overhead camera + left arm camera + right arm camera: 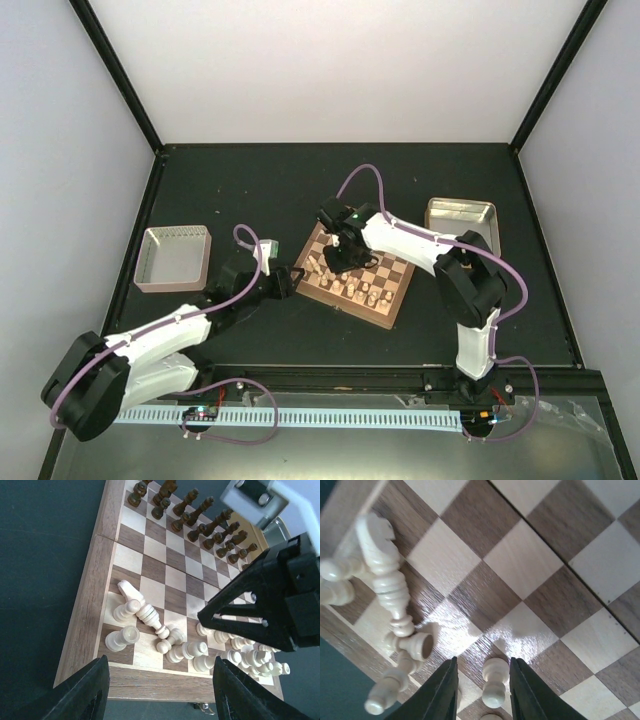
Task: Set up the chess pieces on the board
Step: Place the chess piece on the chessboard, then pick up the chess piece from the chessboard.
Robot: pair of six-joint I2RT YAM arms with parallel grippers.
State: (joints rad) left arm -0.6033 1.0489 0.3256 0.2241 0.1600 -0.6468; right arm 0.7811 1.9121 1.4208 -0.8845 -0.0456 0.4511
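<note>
Shows board (520,560) of varnished wood, glossy with pale highlights across its squares, and chess pieces (387,575) of smooth turned wood, cream in finish. Also shows tray (461,202) of bright bare metal and table (250,180) of matt, dark surface.

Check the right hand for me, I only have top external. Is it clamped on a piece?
Observer: No. In its wrist view the right hand straddles an upright cream pawn, with a gap showing on one side.
Operator: Any pieces down nearby?
Observer: Yes, several cream pieces lie tipped in a heap near a corner of the board.
Operator: And the other arm?
Observer: The left hand is open and empty, at the board's edge, facing that heap.
</note>
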